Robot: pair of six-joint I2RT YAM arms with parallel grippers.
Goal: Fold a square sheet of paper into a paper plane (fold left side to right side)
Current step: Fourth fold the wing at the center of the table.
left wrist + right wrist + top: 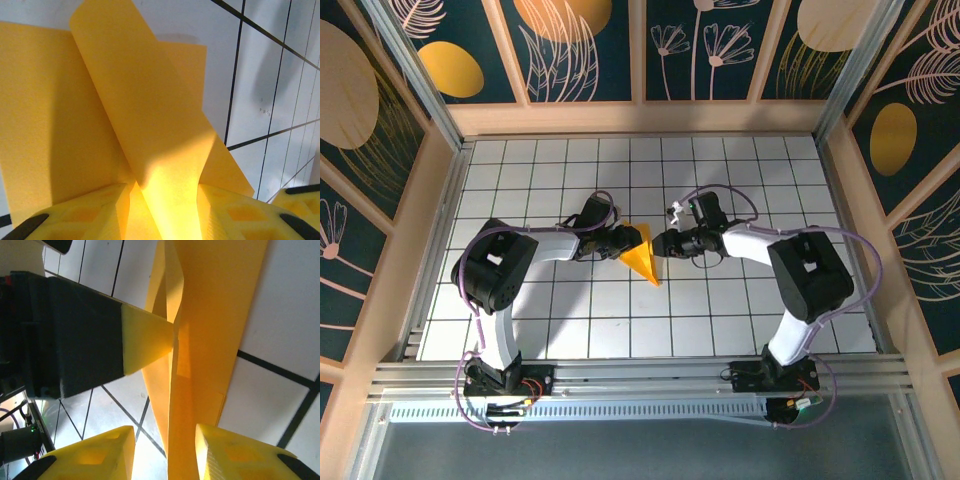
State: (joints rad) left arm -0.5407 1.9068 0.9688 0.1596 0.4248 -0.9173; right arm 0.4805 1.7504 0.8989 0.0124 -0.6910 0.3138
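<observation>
The left arm and right arm reach low and inward to the middle of the counter. They meet at the paper, a narrow folded wedge pointing toward the near edge. The fold looks about midway, with a flap standing unflattened. The left hand straddles it; I cannot tell whether it squeezes. The right hand is released, its fingers apart around the paper. Next, the flap needs carrying across and creasing.

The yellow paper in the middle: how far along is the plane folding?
Done: the paper is already creased into a narrow pointed shape, not a flat square. In hand: the left gripper straddles a raised flap, while the right gripper's fingers stand open around it. Left: that flap isn't pressed flat, so the plane looks unfinished.
</observation>
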